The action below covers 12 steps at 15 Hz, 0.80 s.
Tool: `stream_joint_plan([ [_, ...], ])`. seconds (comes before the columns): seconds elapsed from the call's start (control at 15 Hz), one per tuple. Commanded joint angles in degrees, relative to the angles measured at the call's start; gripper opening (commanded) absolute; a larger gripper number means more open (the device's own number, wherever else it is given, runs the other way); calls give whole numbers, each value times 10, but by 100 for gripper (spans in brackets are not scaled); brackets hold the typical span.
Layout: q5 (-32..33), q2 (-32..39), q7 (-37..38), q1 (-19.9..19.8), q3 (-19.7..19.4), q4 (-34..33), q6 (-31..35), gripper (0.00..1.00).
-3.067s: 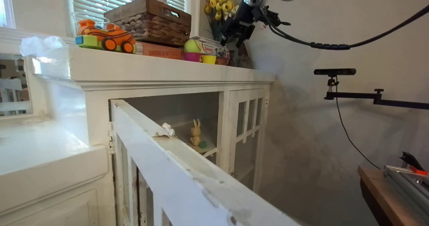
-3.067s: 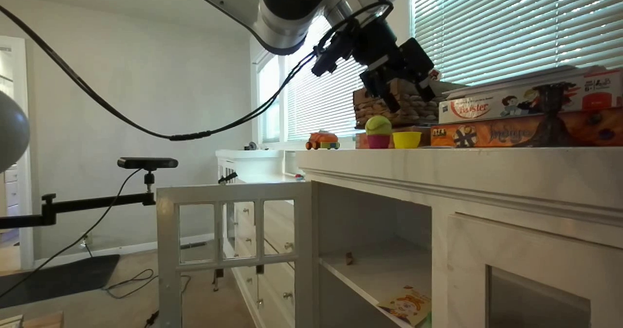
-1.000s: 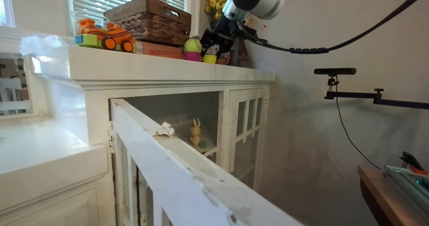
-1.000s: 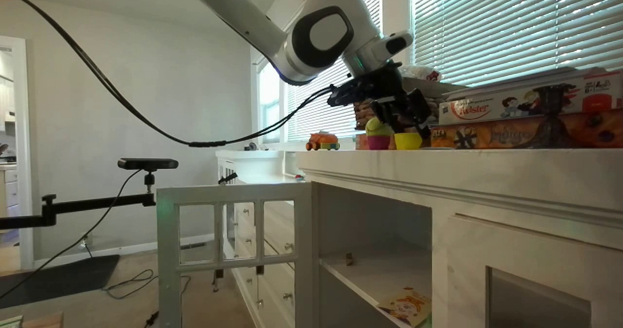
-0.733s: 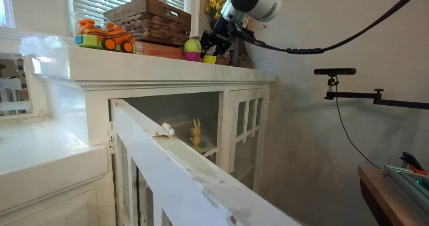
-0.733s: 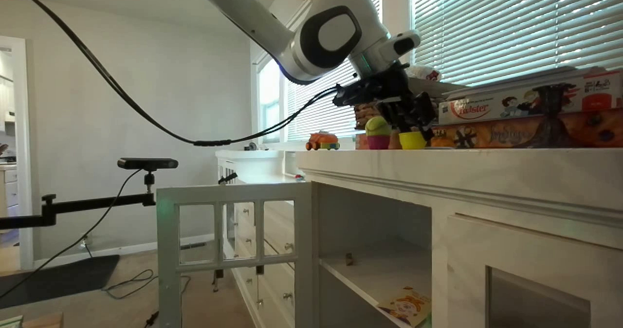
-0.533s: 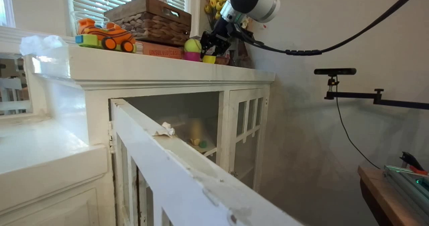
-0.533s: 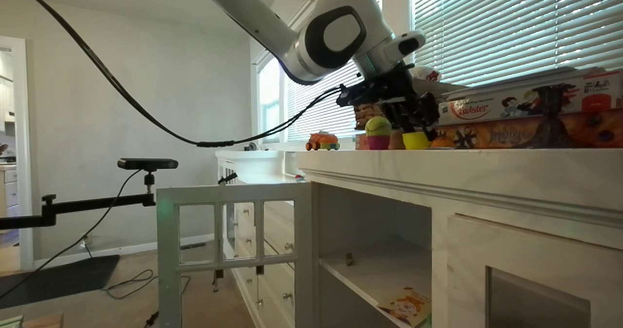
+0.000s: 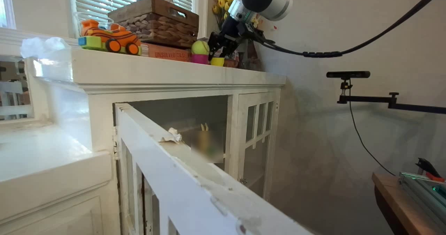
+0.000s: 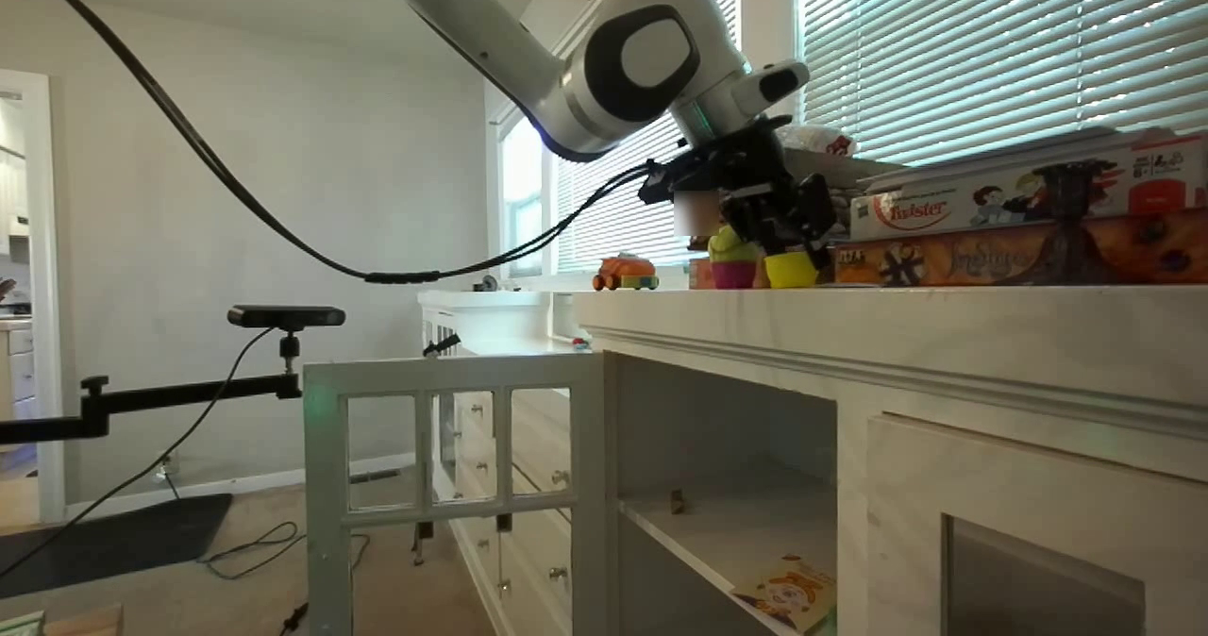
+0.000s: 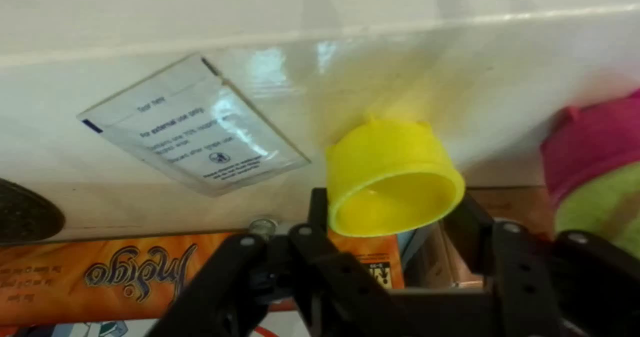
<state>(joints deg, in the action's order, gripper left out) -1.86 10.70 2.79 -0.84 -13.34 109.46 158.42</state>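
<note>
White cabinet top (image 11: 450,87) is running beneath the window blinds (image 10: 1000,60), an orange game box (image 11: 125,277) lying back from its front edge. Compared with a second ago, my fingers (image 11: 318,209) are standing closer together, meaning the yellow cup (image 11: 377,147) is being held rather than merely straddled. My gripper (image 11: 395,212) is spanning just the cup's width, grasping both sides. That cup is sitting between a sachet (image 11: 200,132) and a pink cup (image 11: 595,137); lift-off I am not confirming.

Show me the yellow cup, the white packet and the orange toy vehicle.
Yellow cup (image 11: 392,149): wrist view, on the outer side wall.
White packet (image 11: 196,128): wrist view, on the printed face.
Orange toy vehicle (image 9: 110,37): in an exterior view, on the striped body.
</note>
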Motion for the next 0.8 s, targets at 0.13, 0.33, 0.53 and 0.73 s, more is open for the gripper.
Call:
stream_joint_plan([
  [0.13, 41, -123, -42, -13, 42, 136, -10, 35],
  [0.33, 82, -174, -32, -22, 47, 193, -5, 35],
  [0.53, 117, -224, -33, -37, 54, 249, 4, 35],
  [0.73, 103, -265, -62, -34, 63, 299, 2, 35],
])
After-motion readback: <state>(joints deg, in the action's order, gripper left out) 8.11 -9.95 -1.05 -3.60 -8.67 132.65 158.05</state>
